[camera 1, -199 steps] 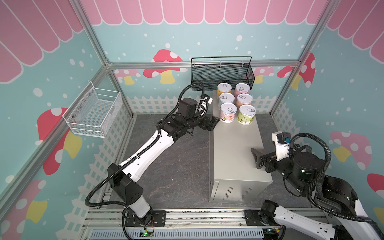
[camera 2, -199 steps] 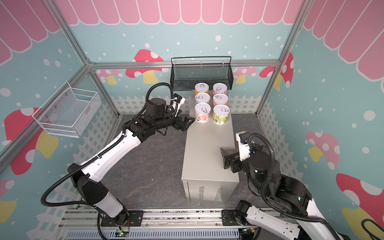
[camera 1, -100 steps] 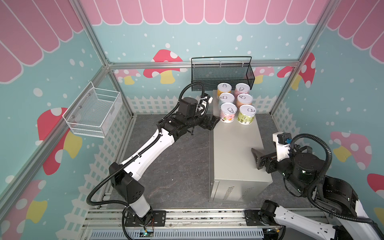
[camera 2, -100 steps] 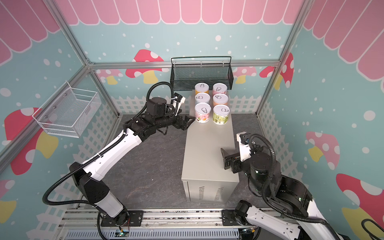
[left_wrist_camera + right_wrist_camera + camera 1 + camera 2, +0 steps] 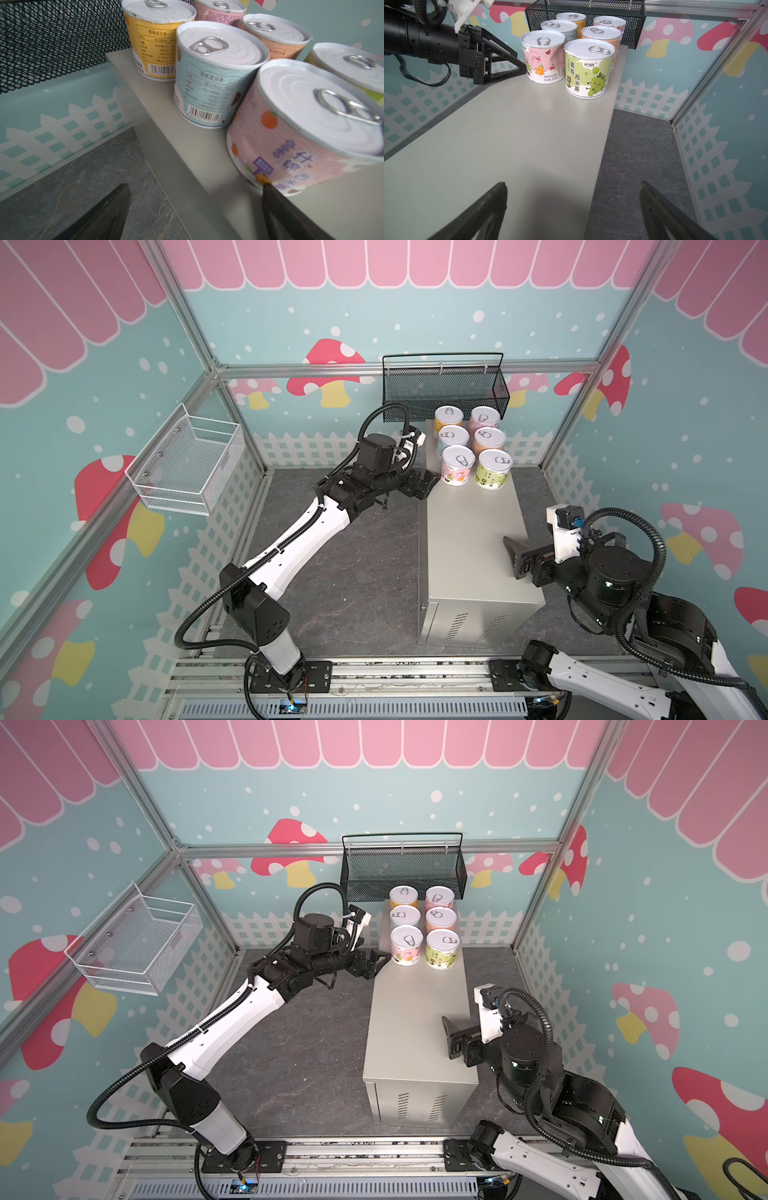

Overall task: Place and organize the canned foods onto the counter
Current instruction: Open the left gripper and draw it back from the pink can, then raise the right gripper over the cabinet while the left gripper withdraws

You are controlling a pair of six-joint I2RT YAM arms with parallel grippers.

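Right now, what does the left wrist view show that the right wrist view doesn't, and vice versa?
Left wrist only: barcodes and nutrition panels on the yellow can and light blue can. Right wrist only: the open left gripper close beside the pink-white can, the front label of the green can, the long bare stretch of the counter. Both: all six cans upright in two rows, black mesh basket behind.

The green can [image 5: 493, 469], upper centre-right in a top view, reads "葡萄 西米露" in the right wrist view; the pink-white can [image 5: 457, 466] just left of it reads "净含量:220克"; in the left wrist view the light blue can [image 5: 216, 72] and the yellow can [image 5: 153, 37] each read "营养成分表".
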